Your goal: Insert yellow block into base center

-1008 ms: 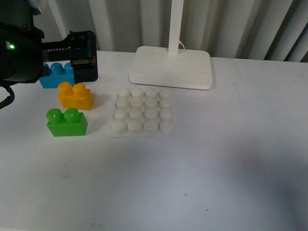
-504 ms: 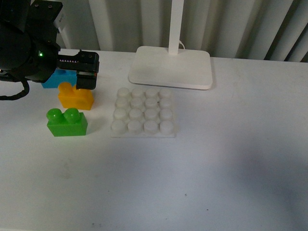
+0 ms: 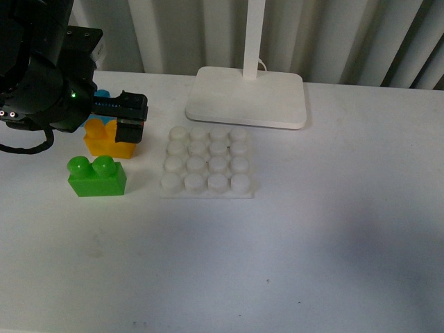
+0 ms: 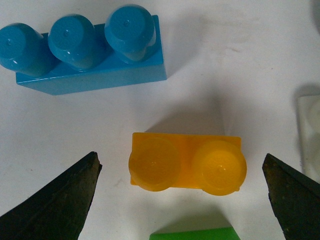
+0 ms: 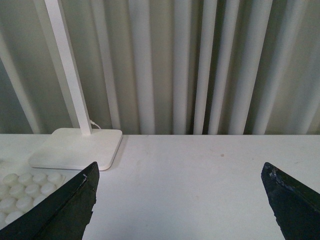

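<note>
The yellow block (image 3: 103,143) sits on the white table left of the base (image 3: 207,161), partly covered by my left gripper (image 3: 114,125). In the left wrist view the yellow block (image 4: 187,162) lies studs up between the two open fingers, apart from both; the left gripper (image 4: 180,157) is open and empty above it. The base is a white studded plate, empty, with its edge also in the left wrist view (image 4: 311,125) and right wrist view (image 5: 20,192). My right gripper (image 5: 179,167) is open and empty over bare table, out of the front view.
A green brick (image 3: 97,175) lies just in front of the yellow block. A blue three-stud brick (image 4: 85,47) lies just behind it, mostly hidden in the front view. A white lamp stand (image 3: 246,96) with its post stands behind the base.
My left arm has moved right and toward the yellow block, from over the blue brick to above the yellow block. The blocks and base have not moved.
</note>
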Controlling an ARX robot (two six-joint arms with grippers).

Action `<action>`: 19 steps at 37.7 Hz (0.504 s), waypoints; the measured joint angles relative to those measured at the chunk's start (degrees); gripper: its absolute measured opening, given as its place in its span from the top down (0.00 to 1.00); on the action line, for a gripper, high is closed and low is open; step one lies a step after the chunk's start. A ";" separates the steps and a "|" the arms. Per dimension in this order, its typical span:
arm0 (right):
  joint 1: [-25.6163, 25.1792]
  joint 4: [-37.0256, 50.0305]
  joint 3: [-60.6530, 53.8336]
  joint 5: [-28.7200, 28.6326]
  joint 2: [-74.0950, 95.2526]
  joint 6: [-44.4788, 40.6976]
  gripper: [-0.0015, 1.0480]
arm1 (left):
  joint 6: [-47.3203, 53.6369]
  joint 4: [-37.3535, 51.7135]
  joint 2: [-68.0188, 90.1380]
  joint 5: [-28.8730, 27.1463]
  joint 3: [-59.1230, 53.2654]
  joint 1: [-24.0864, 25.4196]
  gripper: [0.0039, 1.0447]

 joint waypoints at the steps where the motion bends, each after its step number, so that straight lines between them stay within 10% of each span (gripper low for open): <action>1: 0.00 0.00 0.00 0.00 0.00 0.00 0.09 | 0.00 -0.11 0.15 -0.02 0.22 0.00 0.06; 19: 0.00 0.00 0.00 0.00 0.00 0.00 0.09 | -0.35 -1.55 2.40 -0.90 2.32 -0.09 0.06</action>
